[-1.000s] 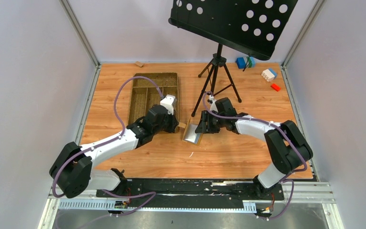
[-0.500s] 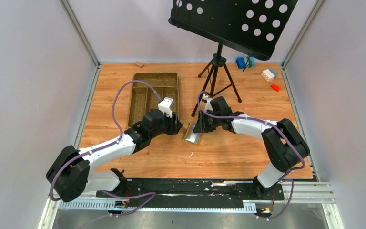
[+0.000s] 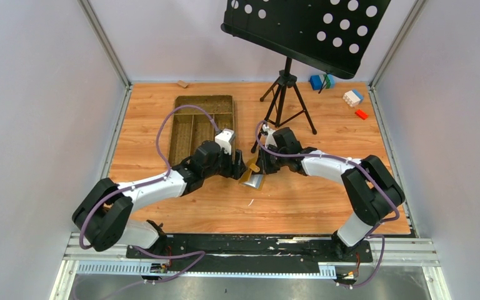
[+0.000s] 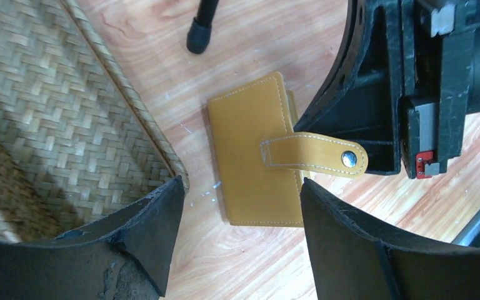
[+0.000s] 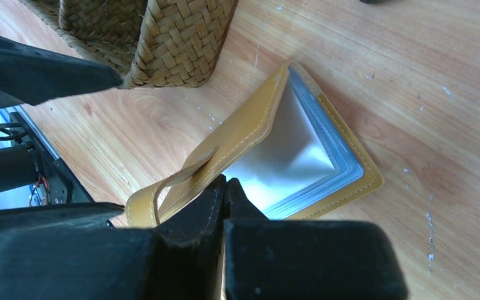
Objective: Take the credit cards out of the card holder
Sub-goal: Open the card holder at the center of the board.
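Observation:
The mustard-yellow card holder (image 3: 250, 175) lies on the table between both arms, its cover (image 5: 244, 134) tilted up and its strap (image 4: 312, 153) sticking out sideways. Grey-blue pockets (image 5: 294, 156) show inside; the credit cards are hidden. My right gripper (image 5: 226, 184) is shut, its tips poked into the gap under the raised cover, nothing seen between them. My left gripper (image 4: 239, 187) is open well above the table at the holder's near edge, one finger (image 4: 156, 231) beside the tray, touching nothing.
A brown woven compartment tray (image 3: 203, 122) sits just left of the holder, its wall (image 4: 131, 106) close to my left fingers. A music stand's tripod (image 3: 284, 94) stands behind, one foot (image 4: 199, 37) near the holder. Toy blocks (image 3: 352, 97) lie at the back right.
My left gripper has opened and slid right, up to the holder. My right gripper has closed at the holder's edge, and the cover now stands raised.

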Motion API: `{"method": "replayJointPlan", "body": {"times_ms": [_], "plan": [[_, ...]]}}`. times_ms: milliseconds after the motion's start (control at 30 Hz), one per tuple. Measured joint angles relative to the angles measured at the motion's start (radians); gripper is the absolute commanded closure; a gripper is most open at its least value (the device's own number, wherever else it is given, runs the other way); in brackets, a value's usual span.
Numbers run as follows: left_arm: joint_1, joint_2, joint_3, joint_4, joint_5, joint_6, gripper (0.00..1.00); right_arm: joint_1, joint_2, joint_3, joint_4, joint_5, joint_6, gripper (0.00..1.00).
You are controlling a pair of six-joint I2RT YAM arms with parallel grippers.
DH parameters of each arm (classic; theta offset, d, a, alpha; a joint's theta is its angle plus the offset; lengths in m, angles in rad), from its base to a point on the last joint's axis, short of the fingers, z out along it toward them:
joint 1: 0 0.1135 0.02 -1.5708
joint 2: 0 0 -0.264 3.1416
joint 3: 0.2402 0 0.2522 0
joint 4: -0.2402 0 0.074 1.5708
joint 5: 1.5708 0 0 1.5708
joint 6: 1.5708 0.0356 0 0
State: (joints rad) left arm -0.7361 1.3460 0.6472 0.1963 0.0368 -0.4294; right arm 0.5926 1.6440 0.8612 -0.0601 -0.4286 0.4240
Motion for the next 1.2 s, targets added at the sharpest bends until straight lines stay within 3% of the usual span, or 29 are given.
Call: {"method": "replayJointPlan", "body": {"times_ms": [267,467,633,800,900,1200], "plan": [[0.001,0.035,0.018,0.003,0.089,0.006,0.25,0.000,0.000,0.000,0.062,-0.042,0.000,1.00],[0.001,0.077,0.057,-0.030,0.123,0.009,0.32,0.000,0.006,0.000,0.096,-0.057,0.000,1.00],[0.001,0.107,0.093,-0.086,0.121,0.013,0.46,0.001,0.020,0.000,0.105,-0.061,0.000,1.00],[0.001,0.153,0.135,-0.135,0.127,0.015,0.74,0.001,0.022,0.000,0.106,-0.059,0.000,1.00],[0.001,0.162,0.141,-0.148,0.134,0.017,0.83,0.002,0.022,0.001,0.104,-0.050,-0.001,1.00],[0.000,0.162,0.148,-0.155,0.139,0.020,0.93,0.003,0.022,0.031,0.006,0.087,-0.009,0.99]]}}
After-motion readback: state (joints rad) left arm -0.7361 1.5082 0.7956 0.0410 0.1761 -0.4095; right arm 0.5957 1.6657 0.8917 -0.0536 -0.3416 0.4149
